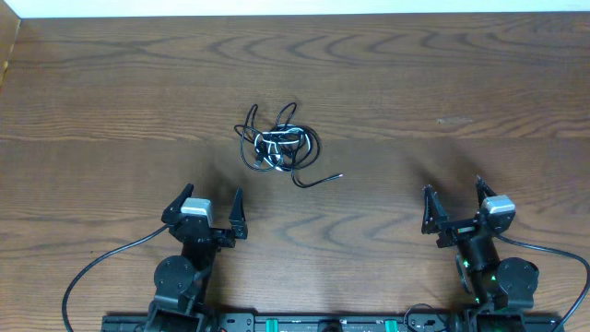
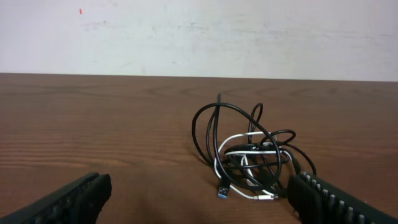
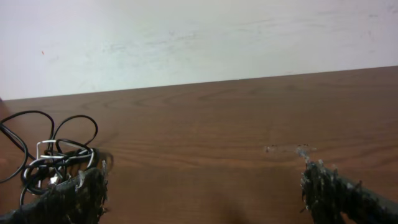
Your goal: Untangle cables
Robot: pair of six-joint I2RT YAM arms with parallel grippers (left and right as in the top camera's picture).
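Note:
The cables (image 1: 278, 145) lie in one tangled knot on the wooden table, black cords looped around a white one, with a loose black end trailing to the right. In the left wrist view the cables (image 2: 252, 155) sit ahead and to the right, with a blue-tipped plug and a white plug at the front. In the right wrist view the cables (image 3: 46, 155) show at the far left. My left gripper (image 1: 205, 210) is open and empty, below and left of the knot. My right gripper (image 1: 456, 206) is open and empty, far to the right.
The brown wooden table (image 1: 442, 83) runs to a pale wall at the back. The arms' own thick black cords (image 1: 101, 263) trail near the front edge by the bases. A faint scuff marks the wood at the right (image 3: 286, 149).

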